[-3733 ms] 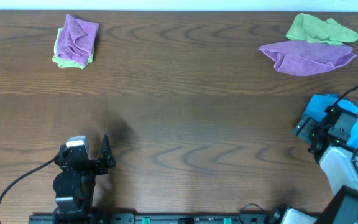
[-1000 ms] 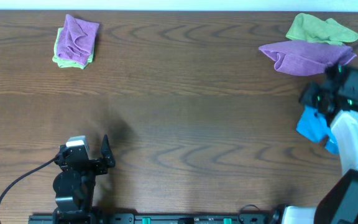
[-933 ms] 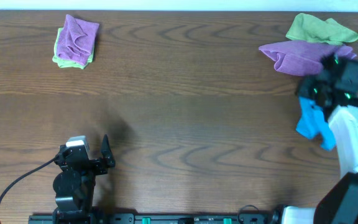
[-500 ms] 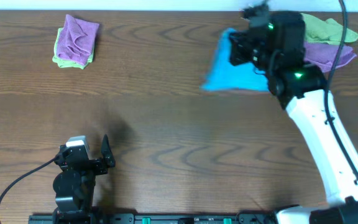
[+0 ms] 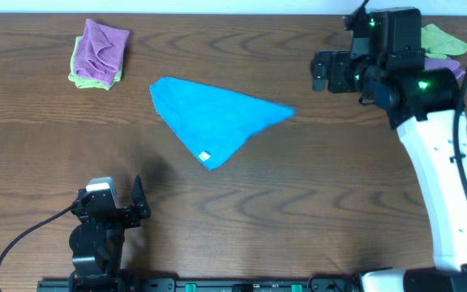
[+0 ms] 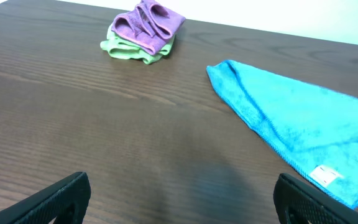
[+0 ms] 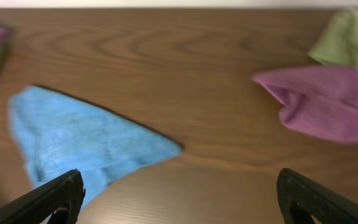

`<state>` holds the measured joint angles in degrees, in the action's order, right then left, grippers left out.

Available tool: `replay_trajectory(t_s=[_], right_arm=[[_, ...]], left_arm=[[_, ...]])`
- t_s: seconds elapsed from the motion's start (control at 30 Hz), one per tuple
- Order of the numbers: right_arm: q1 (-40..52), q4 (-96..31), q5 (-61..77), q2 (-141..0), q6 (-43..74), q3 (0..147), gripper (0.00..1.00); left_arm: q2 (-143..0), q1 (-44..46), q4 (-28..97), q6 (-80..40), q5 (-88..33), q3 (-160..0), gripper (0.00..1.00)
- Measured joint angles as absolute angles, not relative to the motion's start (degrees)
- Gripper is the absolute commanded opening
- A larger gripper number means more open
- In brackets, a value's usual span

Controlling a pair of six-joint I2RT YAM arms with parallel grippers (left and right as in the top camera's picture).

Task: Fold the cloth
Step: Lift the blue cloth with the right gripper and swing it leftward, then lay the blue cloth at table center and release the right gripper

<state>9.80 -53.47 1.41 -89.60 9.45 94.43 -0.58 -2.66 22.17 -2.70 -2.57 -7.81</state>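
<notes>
The sky-blue cloth [image 5: 213, 118] lies on the table left of centre as a rough triangle, its white tag [image 5: 204, 156] near the front corner. It also shows in the left wrist view [image 6: 297, 127] and in the right wrist view [image 7: 79, 138]. My right gripper [image 5: 321, 71] is open and empty, raised at the back right, apart from the cloth's right tip; its fingers frame bare table in the right wrist view [image 7: 182, 199]. My left gripper [image 5: 139, 201] is open and empty at the front left, short of the cloth; it also shows in the left wrist view [image 6: 182, 199].
A folded purple cloth on a lime-green one [image 5: 100, 53] sits at the back left. A loose purple cloth [image 7: 322, 99] and a lime-green cloth [image 5: 444, 39] lie at the back right, partly behind my right arm.
My right gripper carried the blue cloth from the right edge across the back of the table and let it go. The cloth now lies spread left of centre. The left arm has not moved.
</notes>
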Motion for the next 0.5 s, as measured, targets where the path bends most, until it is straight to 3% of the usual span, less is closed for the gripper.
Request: replay_trajectory(t_s=[0.17, 0.5], right_arm=[[11.07, -54.22, 3.22, -94.54, 6.61, 93.36, 0.86], [30.68, -40.51, 8.97, -110.06, -8.4, 92.27, 0.8]], left_arm=[[-0.58, -2.66, 22.2, -2.7, -2.57, -7.81, 0.95], [-0.58, -2.66, 22.17, -2.7, -2.57, -7.81, 0.95]])
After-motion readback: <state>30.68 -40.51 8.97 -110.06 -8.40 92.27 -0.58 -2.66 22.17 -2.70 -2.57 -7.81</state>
